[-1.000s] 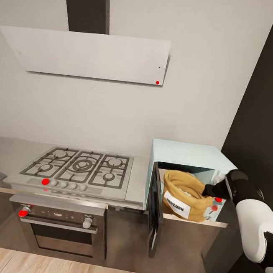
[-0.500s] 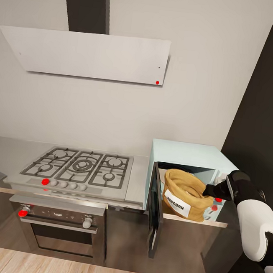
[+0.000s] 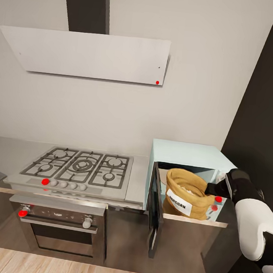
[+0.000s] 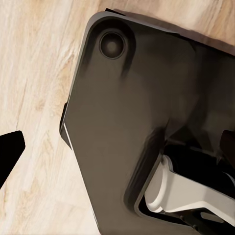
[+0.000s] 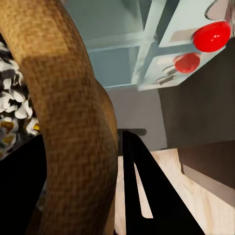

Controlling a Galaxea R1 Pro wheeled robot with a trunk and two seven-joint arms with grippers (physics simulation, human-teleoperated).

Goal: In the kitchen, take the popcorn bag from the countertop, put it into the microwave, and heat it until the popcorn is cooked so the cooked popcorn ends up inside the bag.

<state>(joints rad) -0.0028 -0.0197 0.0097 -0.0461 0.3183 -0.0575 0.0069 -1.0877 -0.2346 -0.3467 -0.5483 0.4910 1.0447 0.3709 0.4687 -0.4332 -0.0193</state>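
Left claw (image 4: 10, 149): in the left wrist view one black finger is showing at the picture edge, hanging over the wooden floor (image 4: 36, 98) and the robot's dark base (image 4: 142, 98); the second finger is cut off, so I cannot tell if the claw is apart or together.

Right arm (image 3: 251, 224): the white and black arm is reaching from the right toward the microwave opening.

Right claw (image 3: 213, 189): it is closing on the rolled rim of the popcorn bag; in the right wrist view the rim (image 5: 73, 112) is sitting between a black finger (image 5: 147, 191) and a dark shape on the other side, so the claw is clamped on the popcorn bag.

Popcorn bag (image 3: 187, 194): it is held by the right claw at the front of the microwave's opening, leaning a little, its white label facing outward; the lower right part is hidden.

Popcorn (image 5: 12, 110): pale pieces are showing in the bag's mouth, partly in shadow.

Microwave (image 3: 189, 152): it is sitting on the counter (image 3: 138, 183), right of the gas hob (image 3: 80, 166); its door (image 3: 155, 208) is standing open, seen almost edge-on. Red knobs (image 5: 210, 36) are showing on its side panel, partly covered by the claw in the head view.

Oven (image 3: 60, 225): it is below the hob.

Hood (image 3: 90, 54): it is on the wall above.
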